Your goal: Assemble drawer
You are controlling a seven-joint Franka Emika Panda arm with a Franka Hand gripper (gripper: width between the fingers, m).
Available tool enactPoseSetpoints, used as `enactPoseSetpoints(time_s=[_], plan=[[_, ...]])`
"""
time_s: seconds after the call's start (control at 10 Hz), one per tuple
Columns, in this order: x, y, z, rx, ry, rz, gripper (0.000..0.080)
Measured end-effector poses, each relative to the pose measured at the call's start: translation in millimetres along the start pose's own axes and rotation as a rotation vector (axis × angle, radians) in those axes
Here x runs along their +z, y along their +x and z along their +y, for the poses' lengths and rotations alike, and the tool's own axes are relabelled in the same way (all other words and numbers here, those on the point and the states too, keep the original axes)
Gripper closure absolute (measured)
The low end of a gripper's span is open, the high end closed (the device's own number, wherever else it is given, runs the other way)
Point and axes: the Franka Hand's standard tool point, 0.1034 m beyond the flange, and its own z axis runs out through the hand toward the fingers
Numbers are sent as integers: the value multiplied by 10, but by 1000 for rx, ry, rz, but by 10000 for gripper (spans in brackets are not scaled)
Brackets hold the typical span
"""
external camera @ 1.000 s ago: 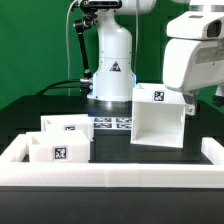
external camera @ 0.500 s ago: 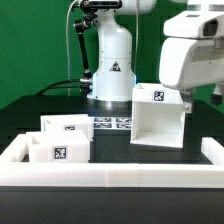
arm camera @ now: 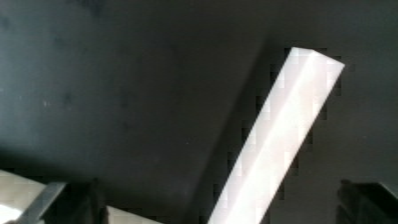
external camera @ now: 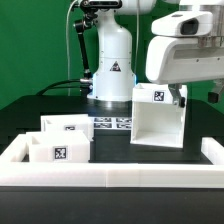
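Gripper (arm camera: 221,195) hangs beside the casing (external camera: 158,122), over the table on the exterior view's right. Jaws are spread wide with nothing between them; one finger shows at each edge of the wrist view. A white strip (arm camera: 276,140) runs slantwise below the wrist, likely the loose end of the white border's right side, but I can't confirm.

The casing stands upright, open face toward the exterior camera. The two trays (external camera: 62,140) sit close together, well apart from the casing on the exterior view's left. The marker board (external camera: 112,122) lies behind, between the trays and the casing.

Step, as judged: lining up a grasp on a casing wall. The strip lies skewed to the jaws, but it isn't the wall to grasp; rotate the wrist until the fingers straddle the casing wall squarely. Come down centred, one finger inside and one outside, and close only once the wall sits deep. An off-centre pinch could tip or slide the hollow box.
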Motion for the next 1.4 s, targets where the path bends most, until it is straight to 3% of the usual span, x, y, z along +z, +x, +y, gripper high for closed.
enactPoseSetpoints(time_s=[0.4,0.6,1.0,1.4], plan=[[3,-24,-32,250,12,-1,150],[-52,-218,-66,345,14,-6,150],[-321,-502,-169,335,-2,13,150],[-265,-502,-160,337,0,4,150]])
